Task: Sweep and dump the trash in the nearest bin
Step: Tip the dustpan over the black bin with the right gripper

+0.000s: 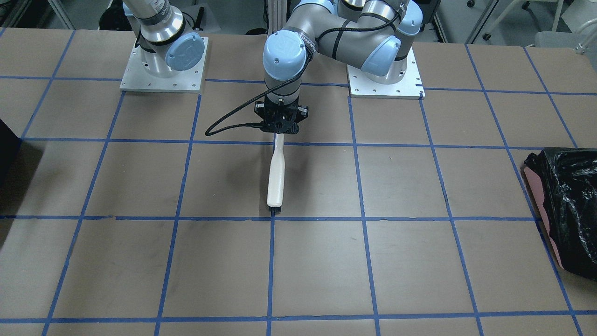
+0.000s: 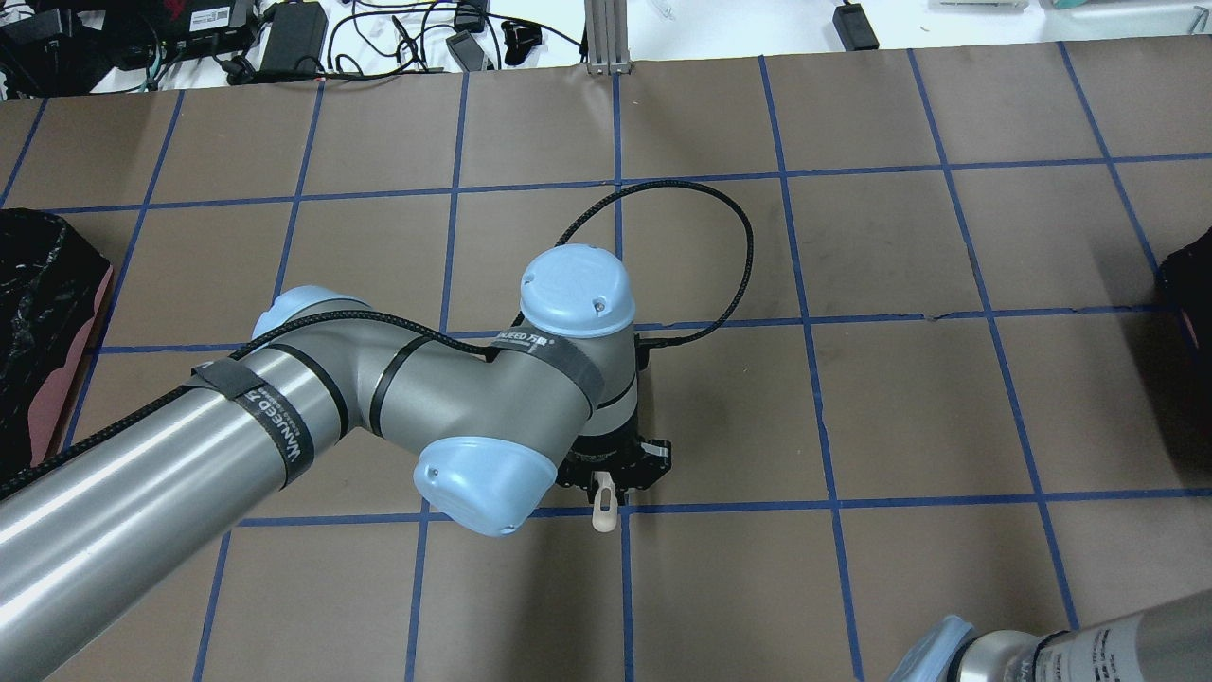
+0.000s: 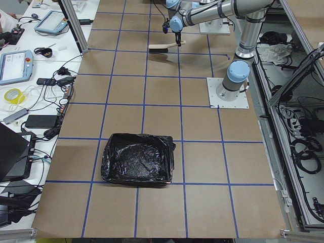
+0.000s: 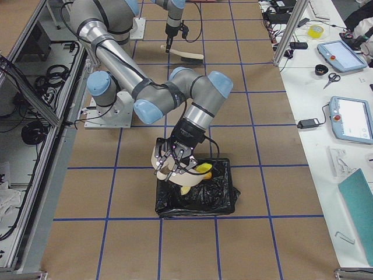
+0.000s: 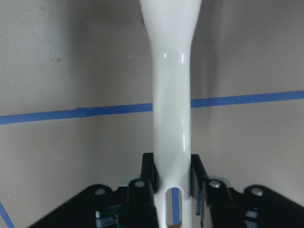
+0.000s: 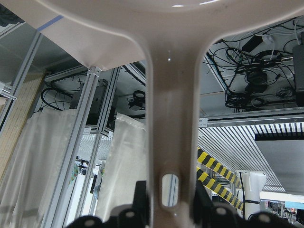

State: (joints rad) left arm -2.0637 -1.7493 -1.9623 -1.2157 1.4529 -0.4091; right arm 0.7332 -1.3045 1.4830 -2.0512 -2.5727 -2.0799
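My right gripper (image 4: 176, 156) is shut on the handle of a cream dustpan (image 6: 171, 118), which it holds tipped over the black bin (image 4: 218, 195) near the table's end. A yellow wedge of trash (image 4: 203, 169) shows at the pan's lip, and a pale yellow piece (image 4: 185, 189) lies in the bin below. That bin shows only as a dark sliver (image 1: 7, 149) in the front view. Over the table's middle, my left gripper (image 1: 279, 127) is shut on the white handle of a brush (image 1: 276, 177). The brush's dark bristles hang above the paper at a blue line.
A pink bin lined with a crinkled black bag (image 1: 566, 205) stands at the table's edge on my left side. Brown paper with a blue tape grid (image 1: 364, 219) covers the table. Cables and tablets (image 3: 15, 63) lie on a side bench beyond it.
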